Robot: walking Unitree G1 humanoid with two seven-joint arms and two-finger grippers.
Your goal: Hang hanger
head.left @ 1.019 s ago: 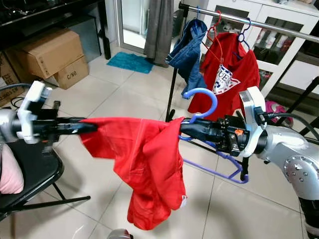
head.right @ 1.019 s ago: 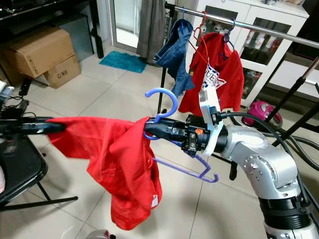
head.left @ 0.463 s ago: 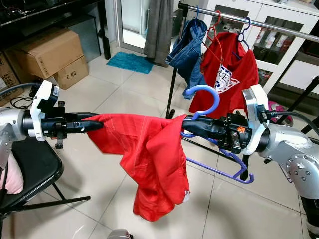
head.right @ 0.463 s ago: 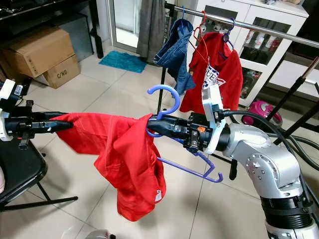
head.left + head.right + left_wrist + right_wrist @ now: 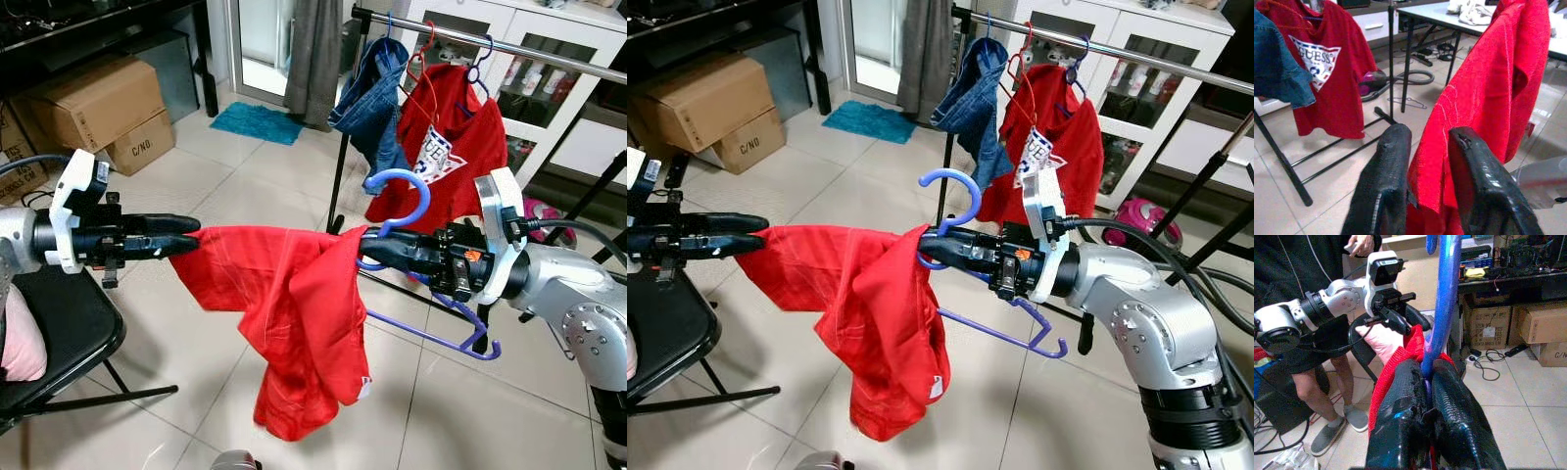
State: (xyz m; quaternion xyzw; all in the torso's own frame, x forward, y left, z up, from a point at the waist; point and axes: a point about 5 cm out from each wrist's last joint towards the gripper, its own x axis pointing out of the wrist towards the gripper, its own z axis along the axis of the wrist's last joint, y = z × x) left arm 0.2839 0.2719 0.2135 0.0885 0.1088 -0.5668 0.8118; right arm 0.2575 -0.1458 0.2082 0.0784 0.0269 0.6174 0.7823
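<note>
A blue plastic hanger point(image 5: 407, 191) stands hook-up in my right gripper point(image 5: 367, 247), which is shut on its neck at mid-height in front of me. A red shirt point(image 5: 294, 304) is draped over the hanger and sags toward the floor. Its left edge stretches out to my left gripper point(image 5: 191, 235), whose two fingers point(image 5: 1386, 166) stand apart, open, with the cloth's edge lying between them. The metal clothes rail point(image 5: 490, 41) runs behind, above and beyond the hanger's hook.
On the rail hang a denim garment point(image 5: 377, 93) and a red printed T-shirt point(image 5: 451, 147). A black folding chair point(image 5: 59, 333) stands at the lower left, with cardboard boxes point(image 5: 98, 103) behind it. A person point(image 5: 1312, 357) stands behind me. White cabinets lie beyond the rail.
My left gripper's fingers have spread apart around the shirt's edge and the arm has drawn slightly left. The right gripper and hanger have barely moved.
</note>
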